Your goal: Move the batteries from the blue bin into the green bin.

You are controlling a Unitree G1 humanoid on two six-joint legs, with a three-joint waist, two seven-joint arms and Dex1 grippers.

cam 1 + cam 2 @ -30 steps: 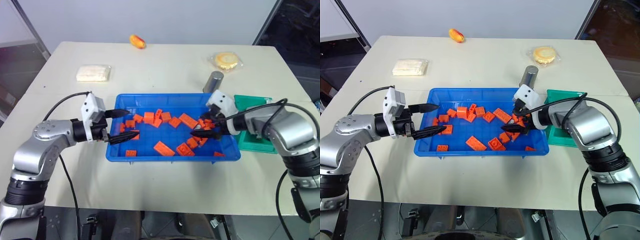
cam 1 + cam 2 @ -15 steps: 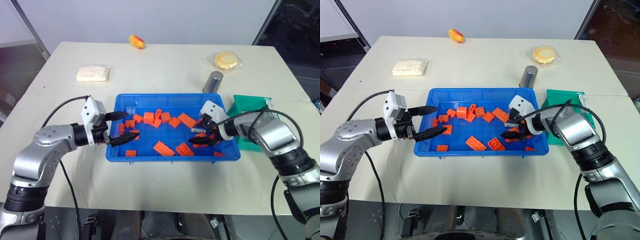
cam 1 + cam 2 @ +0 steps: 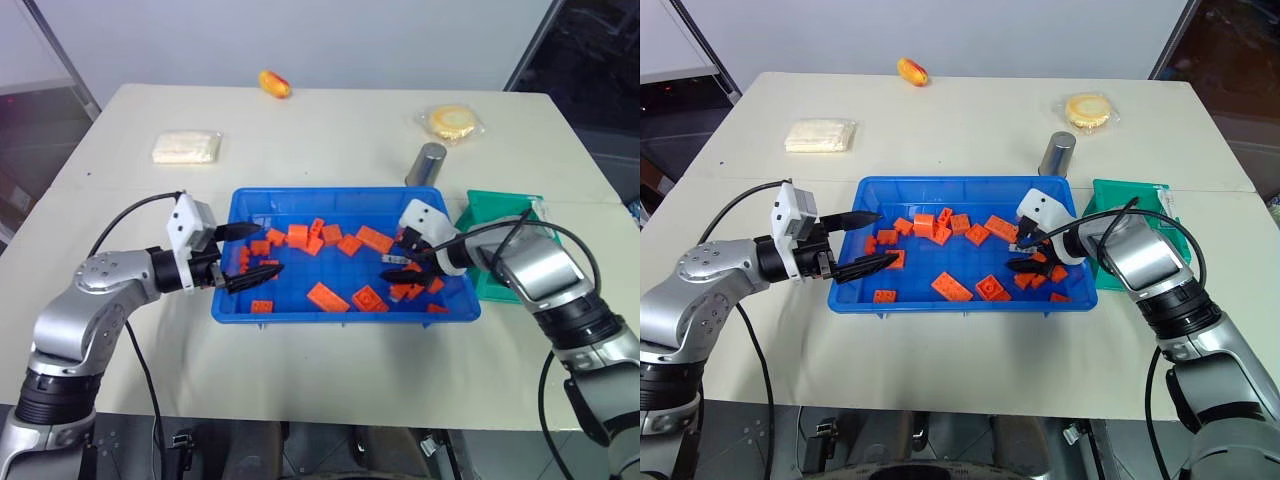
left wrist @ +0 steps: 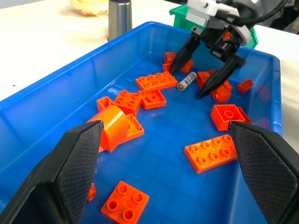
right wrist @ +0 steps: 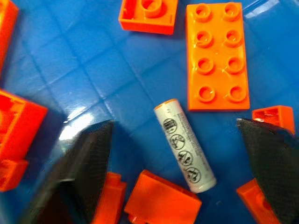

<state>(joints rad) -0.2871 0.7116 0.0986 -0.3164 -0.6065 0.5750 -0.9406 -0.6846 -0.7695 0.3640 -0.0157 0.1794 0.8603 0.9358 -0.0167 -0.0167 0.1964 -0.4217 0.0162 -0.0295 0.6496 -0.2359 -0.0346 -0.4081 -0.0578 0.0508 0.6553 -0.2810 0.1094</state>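
R gripper [image 4: 205,77] jaws apart astride battery [image 5: 185,146], ungripped; blue bin [image 3: 300,315] on beige table [image 3: 330,130]; grey wall behind.

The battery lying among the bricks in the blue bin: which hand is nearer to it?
Right. The right hand straddles the battery, fingers open either side, not gripping. The left hand sits open at the blue bin's opposite end.
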